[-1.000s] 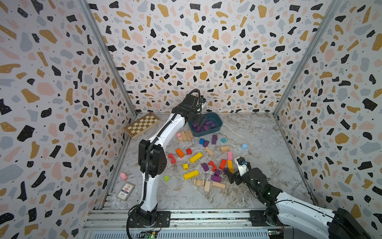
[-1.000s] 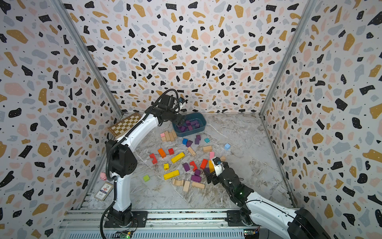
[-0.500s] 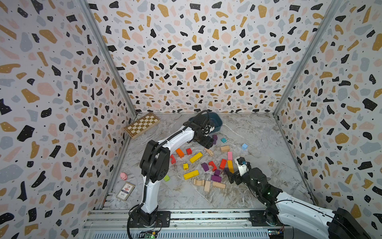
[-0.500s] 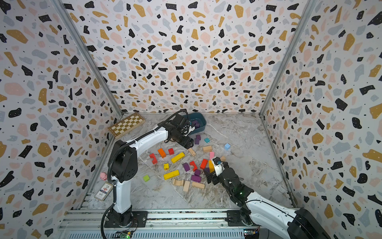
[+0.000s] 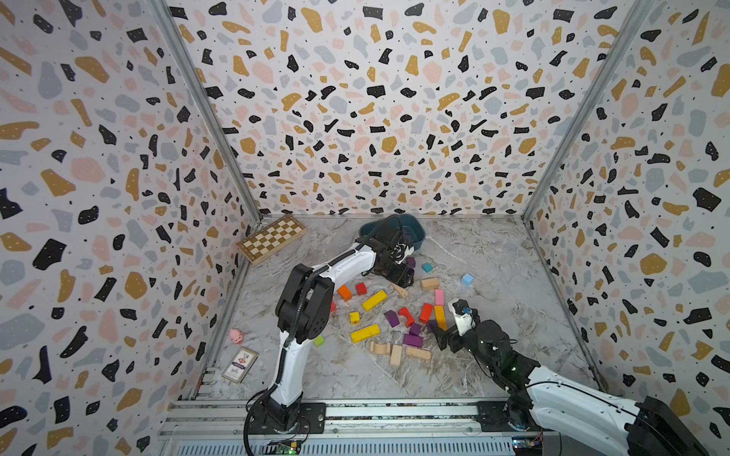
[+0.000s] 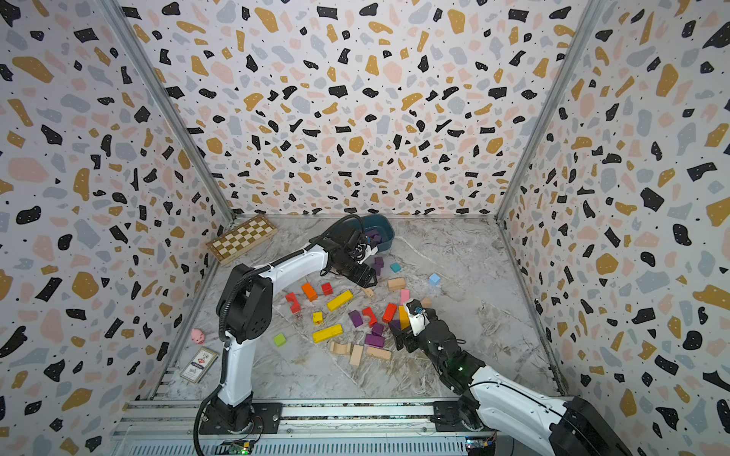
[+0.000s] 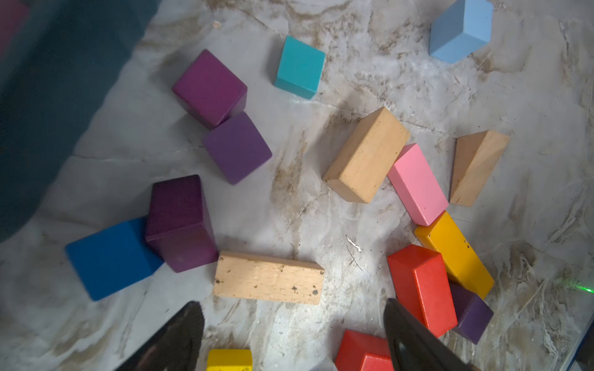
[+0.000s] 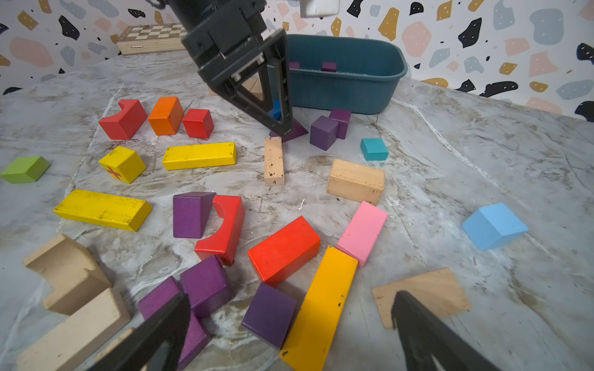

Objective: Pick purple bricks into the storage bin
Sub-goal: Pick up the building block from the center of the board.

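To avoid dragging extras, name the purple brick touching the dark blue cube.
The darkest purple bar, lying against the dark blue cube; the two purple cubes nearby stand clear of it.

The marbled table [image 8: 482,144] held seven loose matte purple wooden bricks [image 8: 191,213], four red wooden blocks [image 8: 283,250], three lemon-yellow wooden blocks [image 8: 199,155], one pink wooden bar [image 8: 363,231] and one dark teal plastic storage bin [image 8: 347,86].

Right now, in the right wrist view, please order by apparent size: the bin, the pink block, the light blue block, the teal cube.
1. bin
2. pink block and light blue block: alike, not ranked
3. teal cube; it lies farther away, so its real size is unsure
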